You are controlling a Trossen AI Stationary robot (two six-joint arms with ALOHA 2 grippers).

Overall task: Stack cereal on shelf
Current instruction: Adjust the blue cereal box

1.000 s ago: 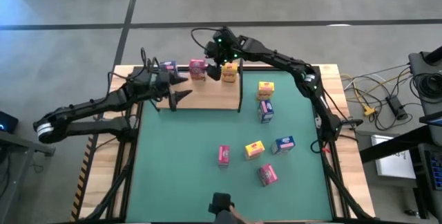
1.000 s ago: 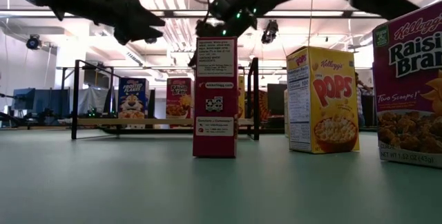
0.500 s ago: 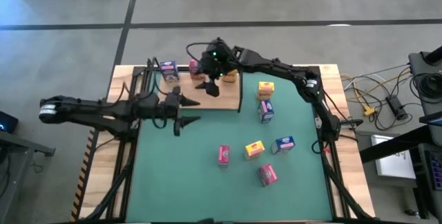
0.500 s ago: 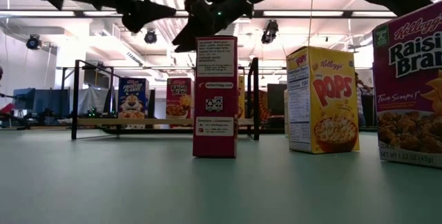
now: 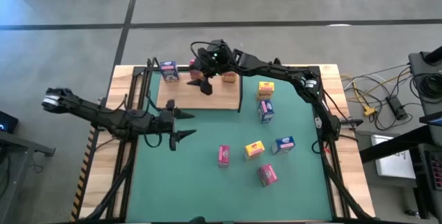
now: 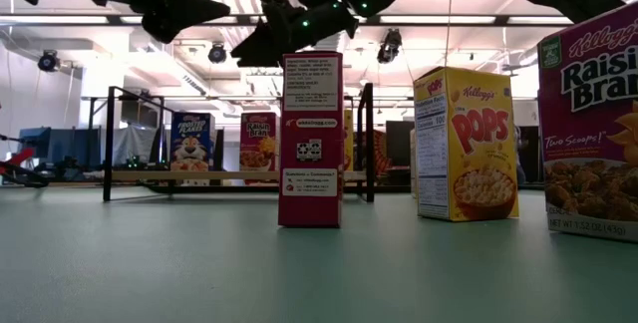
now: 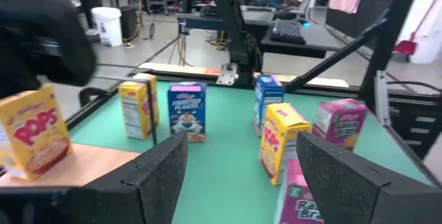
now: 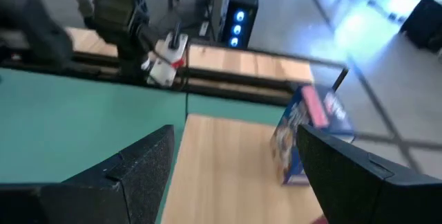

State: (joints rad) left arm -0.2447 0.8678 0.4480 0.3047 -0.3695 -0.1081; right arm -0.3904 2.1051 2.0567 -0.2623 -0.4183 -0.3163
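The shelf (image 5: 207,98) is a light-wood panel with black posts at the table's far side. On it stand a blue cereal box (image 5: 168,72), a yellow one (image 5: 229,79) and a pink one (image 6: 259,142), which my right arm mostly hides in the high view. Several more boxes stand on the green mat: yellow (image 5: 266,89), blue (image 5: 266,111), pink (image 5: 224,155) and others. My right gripper (image 5: 202,86) hovers open above the shelf (image 8: 228,155), between the blue and yellow boxes. My left gripper (image 5: 188,124) hangs open over the mat's left part, pointing toward the boxes (image 7: 186,110).
Nearest the low camera stand a pink box (image 6: 310,139), a yellow box (image 6: 467,144) and a magenta box (image 6: 593,124). The shelf's black posts (image 5: 240,96) rise at its corners. Bare green mat (image 5: 173,175) lies at the near left.
My left gripper has swung from the shelf's left end toward the near edge, out over the mat, turning to face the table's right. My right gripper has moved left over the shelf from the yellow box and has tipped. Both have stayed open. No box has moved.
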